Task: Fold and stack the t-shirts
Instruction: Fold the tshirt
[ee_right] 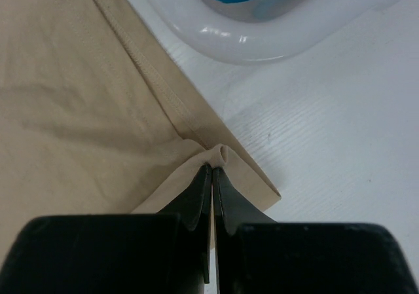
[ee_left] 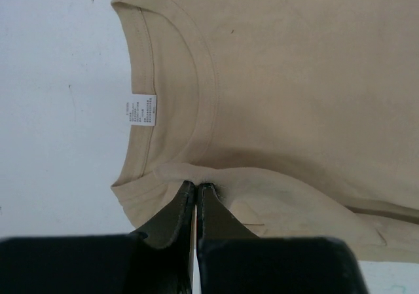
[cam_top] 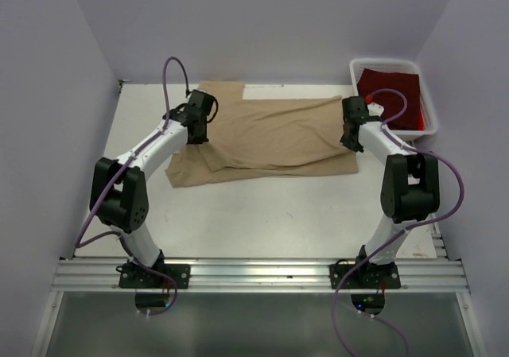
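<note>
A tan t-shirt (cam_top: pixel 270 138) lies rumpled and partly folded across the far half of the white bench (cam_top: pixel 262 222), between the two arms. The left jaws are pressed together, pinching a ridge of its cloth at the collar (ee_left: pixel 190 84), near the white neck label (ee_left: pixel 143 109). The right jaws, likewise closed, pinch its hem corner beside the white bin (cam_top: pixel 383 60), which holds the dark red t-shirt (cam_top: pixel 390 95).

Bright, even light; wrist foregrounds perhaps blurred.
</note>
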Robot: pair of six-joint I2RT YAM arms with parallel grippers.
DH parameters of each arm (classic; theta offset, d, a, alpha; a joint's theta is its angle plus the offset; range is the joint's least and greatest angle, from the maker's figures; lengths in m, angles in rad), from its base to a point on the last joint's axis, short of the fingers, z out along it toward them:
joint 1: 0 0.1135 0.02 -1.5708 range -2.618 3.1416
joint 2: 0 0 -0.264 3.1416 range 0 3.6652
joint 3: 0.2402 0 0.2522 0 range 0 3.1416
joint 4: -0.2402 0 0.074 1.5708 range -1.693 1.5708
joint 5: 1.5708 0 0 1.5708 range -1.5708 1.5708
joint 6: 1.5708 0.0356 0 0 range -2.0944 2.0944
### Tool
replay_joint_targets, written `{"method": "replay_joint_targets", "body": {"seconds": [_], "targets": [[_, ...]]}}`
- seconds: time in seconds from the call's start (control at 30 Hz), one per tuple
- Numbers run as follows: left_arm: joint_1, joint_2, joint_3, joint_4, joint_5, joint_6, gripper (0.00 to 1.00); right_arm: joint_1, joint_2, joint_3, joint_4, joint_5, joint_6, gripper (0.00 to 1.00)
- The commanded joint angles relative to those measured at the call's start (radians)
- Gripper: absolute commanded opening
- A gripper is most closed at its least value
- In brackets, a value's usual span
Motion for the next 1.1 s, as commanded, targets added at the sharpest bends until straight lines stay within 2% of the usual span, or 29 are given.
{"method": "replay_joint_targets", "body": {"seconds": [0.0,0.43,0.7,0.93,1.07], "targets": [[0.021,0.027,0.047,0.024,-0.034,0.032,0.00,-0.027,0.009,0.051,0.009,0.022,-0.014,0.00],[0.034,0.050,0.147,-0.001,-0.052,0.060,0.00,-0.036,0.091,0.156,0.014,-0.033,-0.031,0.00],[0.044,0.135,0.231,-0.033,-0.049,0.080,0.00,-0.038,0.148,0.235,-0.004,-0.033,-0.042,0.00],[0.058,0.195,0.259,-0.033,-0.051,0.086,0.00,-0.043,0.168,0.242,-0.006,-0.033,-0.047,0.00],[0.061,0.179,0.276,-0.045,-0.048,0.081,0.00,-0.046,0.153,0.232,-0.004,-0.038,-0.051,0.00]]}}
